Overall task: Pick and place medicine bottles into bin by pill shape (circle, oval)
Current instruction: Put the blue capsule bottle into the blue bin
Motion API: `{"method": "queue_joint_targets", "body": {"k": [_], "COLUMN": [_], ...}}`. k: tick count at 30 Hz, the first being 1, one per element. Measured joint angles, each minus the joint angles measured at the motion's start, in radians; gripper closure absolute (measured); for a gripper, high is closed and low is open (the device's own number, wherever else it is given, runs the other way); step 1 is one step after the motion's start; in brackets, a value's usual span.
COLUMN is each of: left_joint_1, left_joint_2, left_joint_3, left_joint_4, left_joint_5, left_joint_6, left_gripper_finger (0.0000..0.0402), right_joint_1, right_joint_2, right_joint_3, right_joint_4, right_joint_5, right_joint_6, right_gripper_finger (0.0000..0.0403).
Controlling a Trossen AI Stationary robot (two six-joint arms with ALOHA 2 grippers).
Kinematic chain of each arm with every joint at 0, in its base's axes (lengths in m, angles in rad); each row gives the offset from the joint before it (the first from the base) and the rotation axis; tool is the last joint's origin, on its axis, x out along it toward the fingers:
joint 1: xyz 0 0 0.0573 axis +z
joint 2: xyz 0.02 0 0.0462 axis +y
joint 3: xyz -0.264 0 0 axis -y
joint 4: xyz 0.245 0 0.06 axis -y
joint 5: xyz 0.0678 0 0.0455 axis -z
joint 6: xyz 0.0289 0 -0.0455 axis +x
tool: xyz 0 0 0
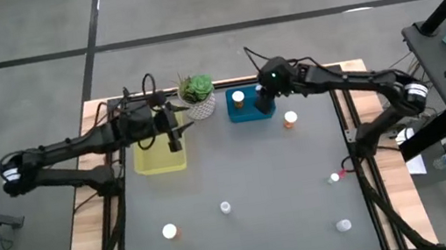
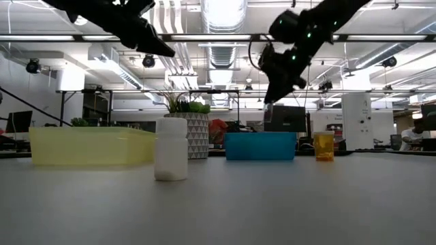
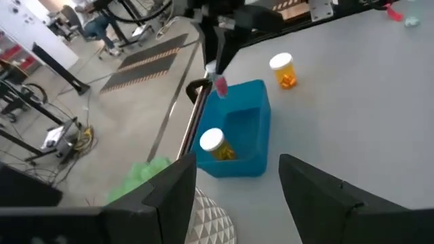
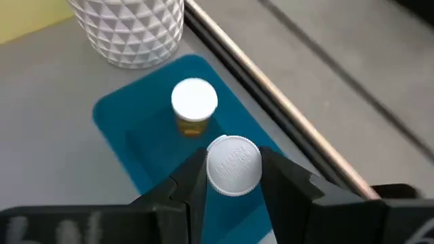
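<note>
My right gripper (image 1: 263, 98) hangs over the blue bin (image 1: 254, 112) at the table's far edge, shut on a white-capped medicine bottle (image 4: 234, 165). An amber bottle with a white cap (image 4: 194, 103) stands inside that bin. Another amber bottle (image 1: 291, 119) stands on the table just right of the bin. My left gripper (image 1: 174, 133) is open and empty above the yellow bin (image 1: 159, 158). Several more bottles stand on the near half of the table, among them two (image 1: 169, 231) (image 1: 225, 206). My right gripper pinches the bottle between its two fingers (image 4: 193, 177), one on each side just under the round white cap (image 4: 234, 163). The fingers point down from above. The bottle hangs upright, lifted clear above the blue bin's floor; it also shows in the left wrist view (image 3: 220, 83).
A green plant in a white patterned pot (image 1: 197, 93) stands between the two bins at the far edge. Two small bottles (image 1: 335, 177) (image 1: 343, 225) stand near the table's right edge. A white bottle (image 2: 170, 148) stands close in the low view.
</note>
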Motion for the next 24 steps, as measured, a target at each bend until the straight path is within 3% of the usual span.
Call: {"method": "queue_joint_targets", "body": {"k": [24], "left_joint_1": [0.163], "left_joint_2": [-0.019], "left_joint_3": [0.000], "left_joint_4": [-0.002], "left_joint_5": [0.021], "left_joint_6": [0.081], "left_gripper_finger": [0.0206], "right_joint_1": [-0.063], "right_joint_2": [0.236], "right_joint_3": [0.000], "right_joint_4": [0.126], "right_joint_5": [-0.014], "right_joint_6": [-0.018], "right_gripper_finger": [0.0291]}}
